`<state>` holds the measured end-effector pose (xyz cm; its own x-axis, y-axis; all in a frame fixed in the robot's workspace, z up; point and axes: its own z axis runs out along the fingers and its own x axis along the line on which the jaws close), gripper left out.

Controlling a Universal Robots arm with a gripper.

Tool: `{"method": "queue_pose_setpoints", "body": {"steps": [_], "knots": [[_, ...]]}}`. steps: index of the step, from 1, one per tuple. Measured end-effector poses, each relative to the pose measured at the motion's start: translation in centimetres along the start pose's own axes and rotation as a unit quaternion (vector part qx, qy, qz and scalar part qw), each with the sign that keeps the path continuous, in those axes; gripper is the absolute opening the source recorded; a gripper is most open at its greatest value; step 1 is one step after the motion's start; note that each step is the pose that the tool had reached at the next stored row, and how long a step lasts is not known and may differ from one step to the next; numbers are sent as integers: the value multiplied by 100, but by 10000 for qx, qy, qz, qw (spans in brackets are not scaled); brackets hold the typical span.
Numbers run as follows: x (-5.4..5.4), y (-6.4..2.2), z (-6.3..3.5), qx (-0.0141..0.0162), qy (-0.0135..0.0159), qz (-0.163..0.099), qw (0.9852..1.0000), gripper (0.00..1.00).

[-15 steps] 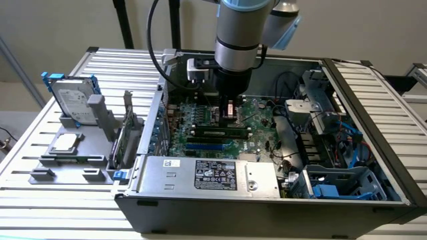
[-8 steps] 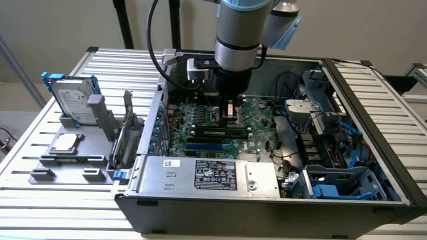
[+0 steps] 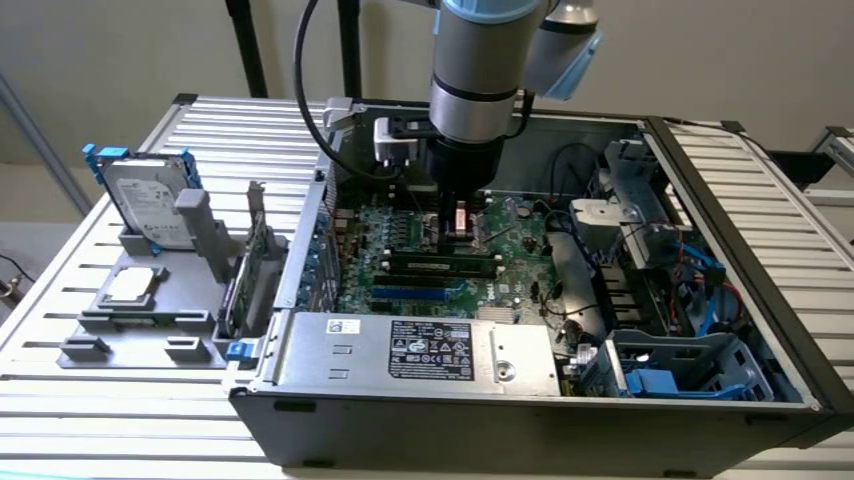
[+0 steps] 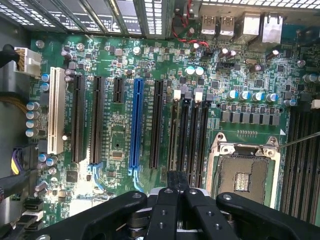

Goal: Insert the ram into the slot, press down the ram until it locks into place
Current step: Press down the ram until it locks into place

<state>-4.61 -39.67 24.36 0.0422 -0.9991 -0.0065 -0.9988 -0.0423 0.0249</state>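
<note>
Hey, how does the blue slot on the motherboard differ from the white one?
Colour: the blue slot is blue, the white slot is white. Neighbours: the blue slot has black slots on both sides; the white slot has one on one side only, with small capacitors on the other. Both are long, empty and run parallel.

wall: we see a plain pale wall (image 3: 120, 50) behind the bench | table: we see a worktop of ribbed metal slats (image 3: 120, 420) running across the scene | posts: we see two dark upright bars (image 3: 247, 45) at the back | light: we find it even and soft, with no hard shadows
</note>
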Motion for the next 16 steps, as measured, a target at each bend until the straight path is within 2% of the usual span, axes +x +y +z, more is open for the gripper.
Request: {"method": "queue_pose_setpoints", "body": {"steps": [16], "knots": [[-6,-3,121,1,0,0,10000,10]]}}
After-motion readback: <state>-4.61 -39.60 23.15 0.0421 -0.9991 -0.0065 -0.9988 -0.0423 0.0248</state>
